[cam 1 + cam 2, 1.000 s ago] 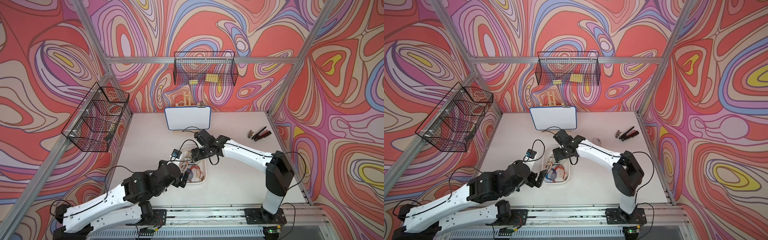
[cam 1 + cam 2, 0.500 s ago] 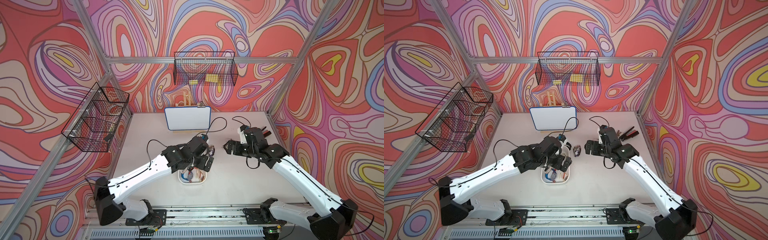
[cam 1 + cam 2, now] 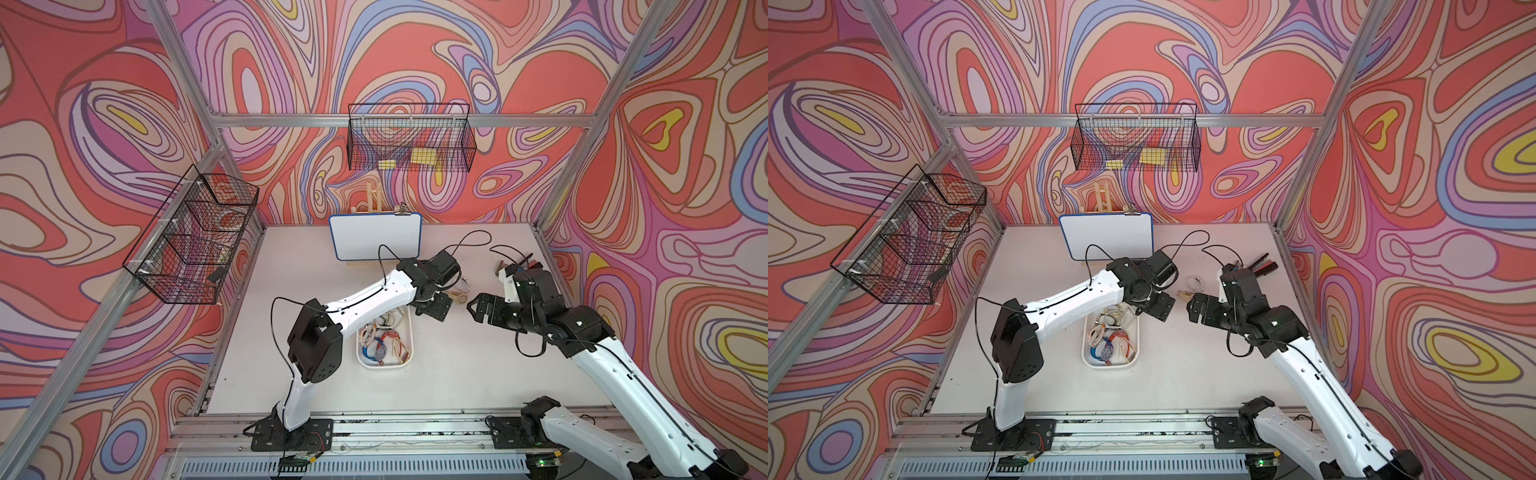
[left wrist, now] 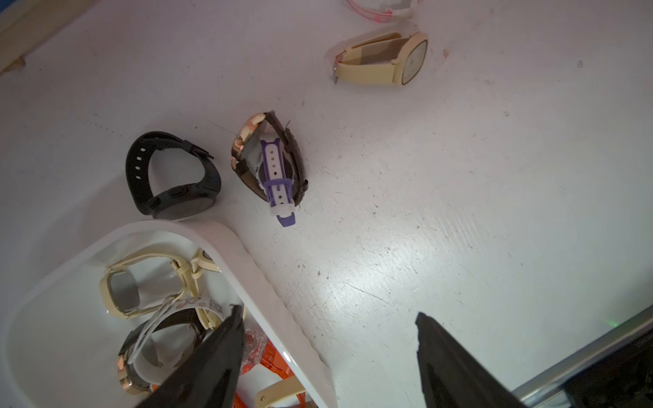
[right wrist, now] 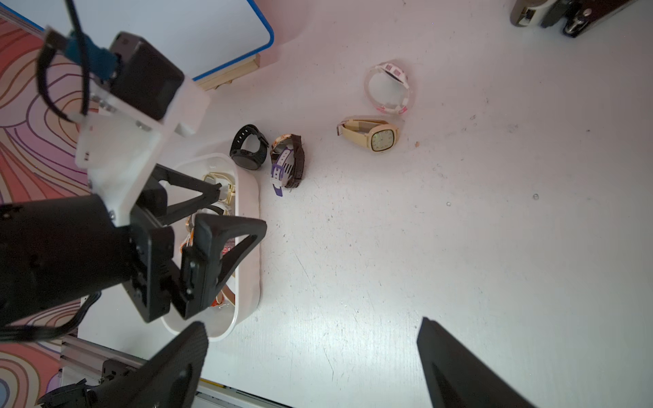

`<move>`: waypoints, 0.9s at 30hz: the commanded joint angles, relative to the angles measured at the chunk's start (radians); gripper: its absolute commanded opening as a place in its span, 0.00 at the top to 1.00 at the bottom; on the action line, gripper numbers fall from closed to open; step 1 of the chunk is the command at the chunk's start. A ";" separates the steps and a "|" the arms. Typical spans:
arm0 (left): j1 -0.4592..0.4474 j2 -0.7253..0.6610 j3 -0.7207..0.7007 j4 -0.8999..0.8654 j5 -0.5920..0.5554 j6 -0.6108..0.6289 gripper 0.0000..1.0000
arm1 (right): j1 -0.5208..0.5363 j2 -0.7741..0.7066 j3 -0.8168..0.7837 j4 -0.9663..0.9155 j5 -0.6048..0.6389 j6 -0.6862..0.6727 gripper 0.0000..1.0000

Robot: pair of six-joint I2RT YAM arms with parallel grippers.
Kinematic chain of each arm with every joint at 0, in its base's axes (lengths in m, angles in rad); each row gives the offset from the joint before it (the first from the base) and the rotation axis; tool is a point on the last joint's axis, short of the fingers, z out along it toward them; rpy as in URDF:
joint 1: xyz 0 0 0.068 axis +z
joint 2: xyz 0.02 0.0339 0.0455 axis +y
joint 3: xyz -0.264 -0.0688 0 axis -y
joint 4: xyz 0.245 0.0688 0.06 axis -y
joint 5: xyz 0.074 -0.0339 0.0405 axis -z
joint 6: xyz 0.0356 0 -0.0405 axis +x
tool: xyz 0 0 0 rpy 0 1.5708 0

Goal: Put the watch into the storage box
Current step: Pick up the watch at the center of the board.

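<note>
Both arms look alike. I am noting the left arm and right arm are showing glossy white link shells with matte black joint housings. Black cables are trailing from both wrists. The left end effector is carrying black triangular truss fingers and a white camera bracket. A green light is glowing on the right arm.

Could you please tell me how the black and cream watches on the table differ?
The black watch has a round dark face; the cream watch has a squarish pale one. The black watch lies close beside the storage box; the cream watch lies well apart. Both are closed loops.
</note>
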 commanded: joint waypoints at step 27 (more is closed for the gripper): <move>0.059 0.324 0.304 -0.132 -0.073 0.065 0.44 | -0.007 -0.025 0.014 -0.028 -0.015 -0.008 0.02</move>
